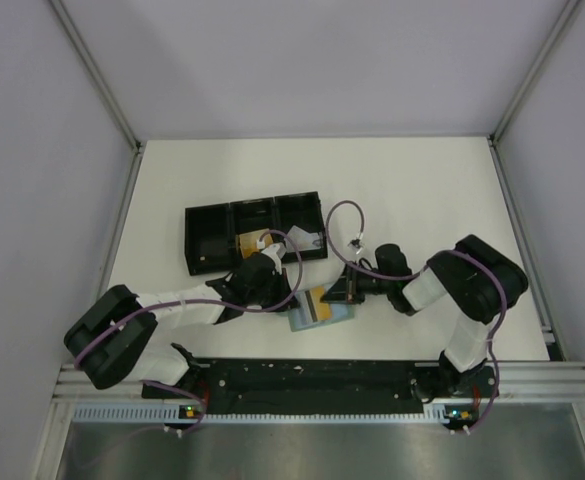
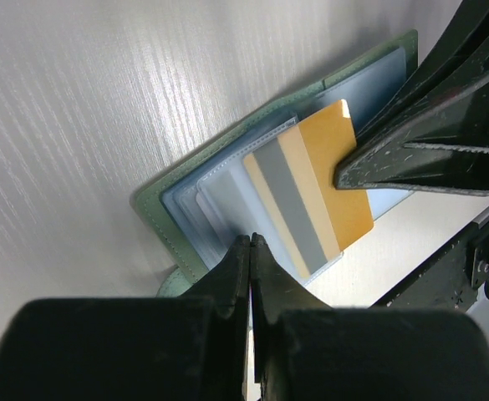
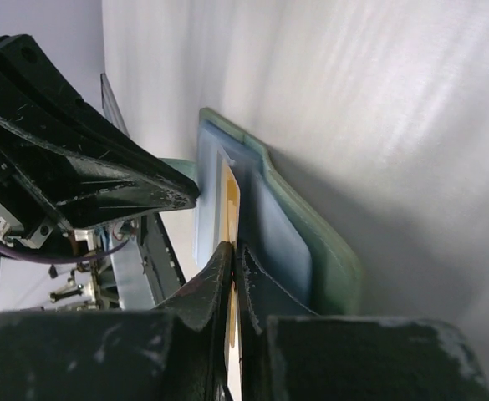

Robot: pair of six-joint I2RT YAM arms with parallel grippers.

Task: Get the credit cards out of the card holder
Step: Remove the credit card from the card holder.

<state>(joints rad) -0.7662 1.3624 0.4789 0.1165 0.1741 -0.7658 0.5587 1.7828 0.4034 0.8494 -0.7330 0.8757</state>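
Note:
The pale blue-green card holder lies open on the table between my two grippers. A gold-orange credit card with a grey stripe sticks halfway out of its clear sleeves. In the left wrist view the holder and the card fill the middle. My left gripper is shut on the holder's left edge. My right gripper is shut on the gold card's edge, over the holder. In the top view the left gripper and the right gripper face each other.
A long black three-compartment tray lies behind the holder, with a gold card and a silvery card in it. The black rail runs along the near edge. The right gripper's fingers cross the left wrist view.

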